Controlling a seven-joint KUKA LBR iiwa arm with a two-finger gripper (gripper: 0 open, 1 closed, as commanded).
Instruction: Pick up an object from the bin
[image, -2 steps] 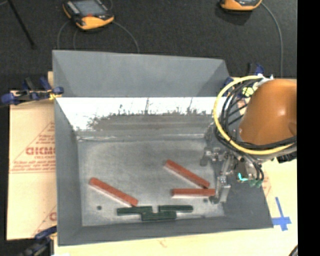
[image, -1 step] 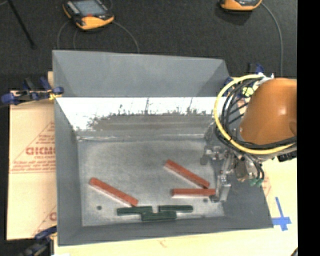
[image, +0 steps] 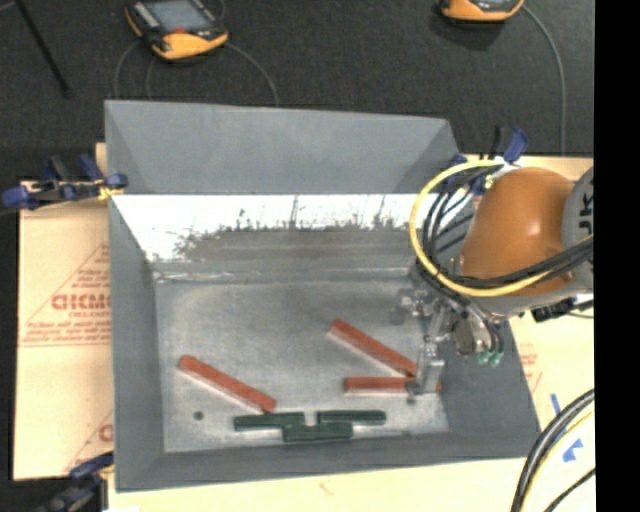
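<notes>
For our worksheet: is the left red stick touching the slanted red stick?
Apart: the camera view shows bare bin floor between the left red stick and slanted red stick.

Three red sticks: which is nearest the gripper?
The level red stick at lower right, its end at the gripper. The slanted stick above and the left stick lie farther off.

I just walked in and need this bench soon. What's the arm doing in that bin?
The arm's gripper is down low in the right part of the grey bin, at the right end of a short red stick. That stick lies flat on the bin floor and is not yet lifted. A longer red stick lies slanted just behind it. Another red stick lies at the left, and dark green pieces lie along the front.
</notes>
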